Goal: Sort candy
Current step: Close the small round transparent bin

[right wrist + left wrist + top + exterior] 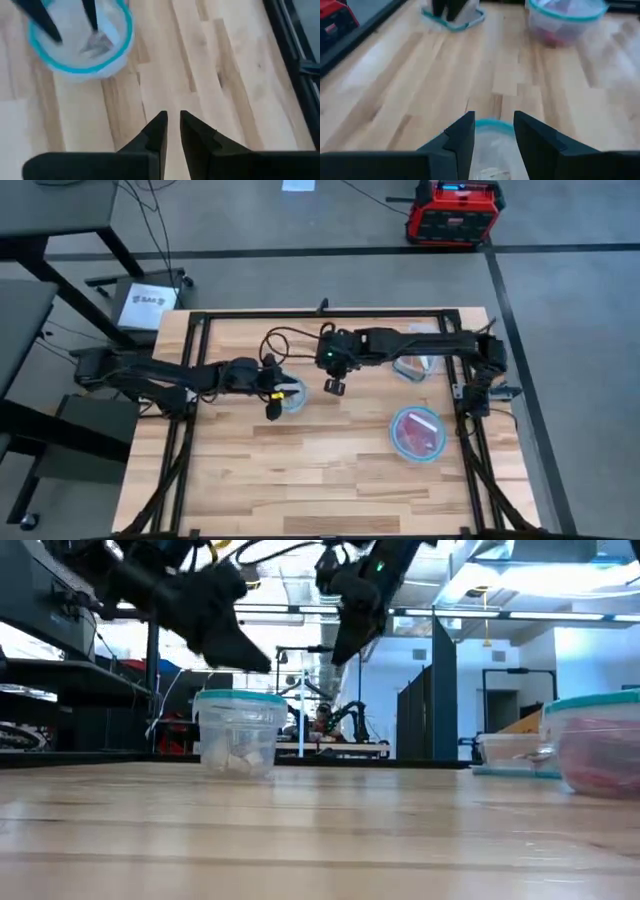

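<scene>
A small clear blue-rimmed container [293, 398] stands mid-table with pale silvery-white candy [238, 758] lying on its bottom. My left gripper [494, 120] hangs open just above its rim [240, 695], with nothing between the fingers. My right gripper [172, 116] hovers over bare table to the right of that container [80, 70]. Its fingers are almost together and hold nothing. A larger blue-rimmed container [417, 432] on the right side holds red and magenta candy [560, 32].
A third clear container [412, 365] sits at the far right under my right arm, and also shows in the low view [510, 748]. The black frame rail [320, 313] runs along the table's far edge. Bare wood [300, 470] lies across the near half.
</scene>
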Controlling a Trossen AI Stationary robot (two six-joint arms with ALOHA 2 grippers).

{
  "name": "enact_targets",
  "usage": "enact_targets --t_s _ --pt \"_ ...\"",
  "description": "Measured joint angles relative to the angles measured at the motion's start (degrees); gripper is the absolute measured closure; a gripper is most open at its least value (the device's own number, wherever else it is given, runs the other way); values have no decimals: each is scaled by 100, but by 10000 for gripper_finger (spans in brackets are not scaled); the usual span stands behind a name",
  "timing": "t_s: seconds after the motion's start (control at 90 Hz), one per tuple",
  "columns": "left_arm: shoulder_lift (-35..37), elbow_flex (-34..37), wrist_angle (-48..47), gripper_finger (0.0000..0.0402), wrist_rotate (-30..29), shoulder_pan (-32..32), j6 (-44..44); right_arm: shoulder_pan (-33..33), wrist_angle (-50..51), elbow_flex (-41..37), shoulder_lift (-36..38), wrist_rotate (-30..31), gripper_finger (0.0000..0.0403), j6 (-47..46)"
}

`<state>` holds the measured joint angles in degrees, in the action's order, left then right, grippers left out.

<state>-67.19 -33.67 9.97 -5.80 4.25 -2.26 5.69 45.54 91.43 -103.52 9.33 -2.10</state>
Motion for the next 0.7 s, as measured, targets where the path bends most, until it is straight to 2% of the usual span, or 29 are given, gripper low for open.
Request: enact_targets --t_s 0.089,0.178,0.278,0.4,0.522,0.7 --pt "160 -364 -959 279 -7 -101 -10 -273 -9 -202 152 140 365 -193" --pt "105 -529 -1448 279 154 -251 -43 -604 -118 -653 339 534 365 -465" --pt "-223 -540 -1665 279 290 -402 -55 -949 -546 -1373 624 878 365 -987" --pt "-625 -557 -1438 279 244 -344 -47 -1247 -1200 -2252 941 909 365 -1710" --pt "-995 -581 -1323 279 41 -110 49 -1482 -1441 -2883 1246 1085 365 -2314" --pt "-1100 -880 -2216 279 -806 355 576 -1689 -888 -3283 1823 1572 365 -2814"
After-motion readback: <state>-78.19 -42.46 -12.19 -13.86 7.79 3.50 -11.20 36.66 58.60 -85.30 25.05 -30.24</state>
